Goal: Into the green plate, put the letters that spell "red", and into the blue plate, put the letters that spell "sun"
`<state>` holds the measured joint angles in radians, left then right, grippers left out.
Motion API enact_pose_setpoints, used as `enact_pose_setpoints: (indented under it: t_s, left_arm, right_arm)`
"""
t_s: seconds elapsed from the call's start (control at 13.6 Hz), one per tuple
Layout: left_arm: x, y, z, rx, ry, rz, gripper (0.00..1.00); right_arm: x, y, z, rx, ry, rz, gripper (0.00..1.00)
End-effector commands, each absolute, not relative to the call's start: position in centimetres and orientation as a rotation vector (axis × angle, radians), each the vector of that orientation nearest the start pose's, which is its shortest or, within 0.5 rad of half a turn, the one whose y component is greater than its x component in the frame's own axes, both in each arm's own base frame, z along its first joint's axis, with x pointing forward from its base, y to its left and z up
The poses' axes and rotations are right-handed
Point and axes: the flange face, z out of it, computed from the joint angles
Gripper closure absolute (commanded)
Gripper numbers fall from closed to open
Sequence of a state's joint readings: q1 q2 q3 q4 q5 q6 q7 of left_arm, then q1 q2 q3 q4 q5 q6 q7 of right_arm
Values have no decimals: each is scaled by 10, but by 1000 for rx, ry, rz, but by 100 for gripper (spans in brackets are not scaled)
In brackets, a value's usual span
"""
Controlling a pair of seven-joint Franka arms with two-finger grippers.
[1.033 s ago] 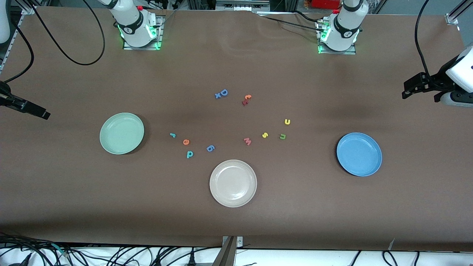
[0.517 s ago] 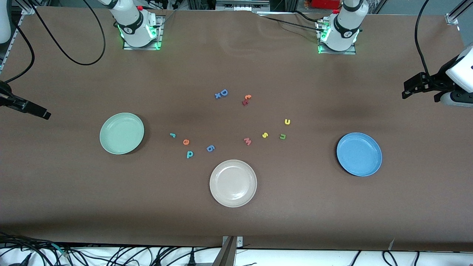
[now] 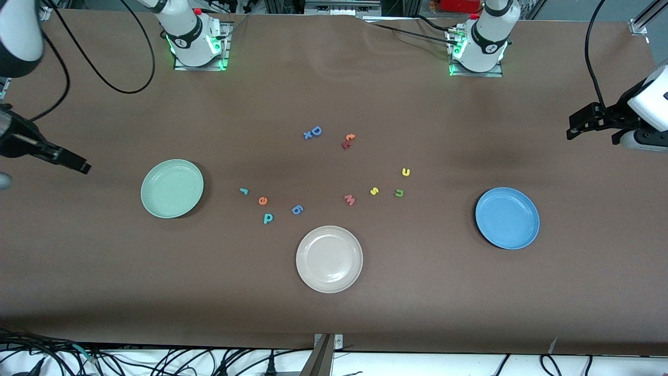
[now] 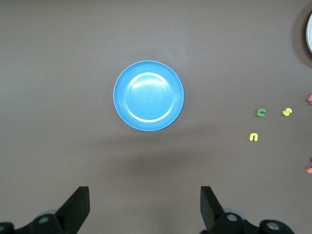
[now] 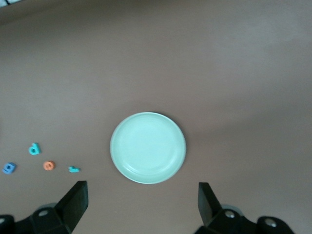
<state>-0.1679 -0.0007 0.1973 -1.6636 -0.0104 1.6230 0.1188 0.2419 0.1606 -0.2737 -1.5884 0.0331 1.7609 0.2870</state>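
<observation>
A beige plate (image 3: 329,259) sits near the middle of the table's edge closest to the front camera. Farther from that camera lie a big blue D (image 3: 315,131) touching a small blue x (image 3: 307,135), and an orange letter (image 3: 350,137) touching a dark red one (image 3: 345,144). A blue 6-like letter (image 3: 297,210) and a pink-red w (image 3: 349,199) lie just above the beige plate in the front view, between the two groups of task letters.

The green plate (image 3: 172,188) sits toward the right arm's end of the table. Beside it, toward the middle, lie the teal r (image 3: 243,190), the orange e (image 3: 262,200) and the teal d (image 3: 267,218). None of them is in the plate.

The blue plate (image 3: 507,218) sits toward the left arm's end. The yellow s (image 3: 374,191), the yellow u (image 3: 406,172) and the dark green n (image 3: 399,193) lie on the table between it and the middle. Nothing lies between the letters and their plates.

The right gripper (image 3: 78,165) hangs over the table's edge at the right arm's end, near the green plate. Its fingers (image 5: 73,204) are spread wide and hold nothing. The left gripper (image 3: 574,129) hangs over the table at the left arm's end, above the blue plate in the front view. Its fingers (image 4: 78,209) are spread wide too, with nothing between them.
</observation>
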Motion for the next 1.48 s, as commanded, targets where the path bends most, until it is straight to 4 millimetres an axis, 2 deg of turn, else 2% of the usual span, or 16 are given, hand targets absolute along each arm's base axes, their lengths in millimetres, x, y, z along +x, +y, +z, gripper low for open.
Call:
enact_pose_setpoints:
  t_s: [0.0, 0.22, 0.37, 0.59, 0.74, 0.81, 0.96, 1.03, 1.11, 1.25, 1.4]
  left_arm:
    - [561, 12, 587, -3171, 165, 82, 0]
    - [562, 4, 586, -3169, 189, 85, 0]
    - [564, -3, 580, -3166, 206, 103, 0]
    - [569, -14, 565, -3161, 238, 146, 0]
    - [579, -52, 533, -3143, 330, 233, 0]
    - [584, -72, 515, -3133, 367, 277, 0]
    - [596, -88, 480, -3159, 348, 335, 0]
    - [600, -93, 469, -3171, 277, 319, 0]
    - [603, -110, 458, -3168, 247, 309, 0]
    - [607, -141, 438, -3148, 247, 289, 0]
    - [612, -154, 407, -3140, 263, 292, 0]
  right_arm:
    - [627, 36, 520, -3101, 503, -48, 0]
    - [641, 101, 472, -3116, 525, -40, 0]
    - [644, 144, 433, -3059, 528, 37, 0]
    - [645, 183, 370, -3048, 496, 145, 0]
    - [639, 193, 333, -3076, 464, 180, 1]
    - [627, 202, 311, -3075, 438, 174, 1]
    - [611, 212, 275, -3063, 421, 114, 1]
    - [603, 217, 260, -3062, 408, 100, 1]
    - [595, 214, 240, -3070, 408, 99, 1]
    - [582, 209, 214, -3084, 367, 79, 1]
    - [576, 213, 197, -3090, 355, 95, 1]
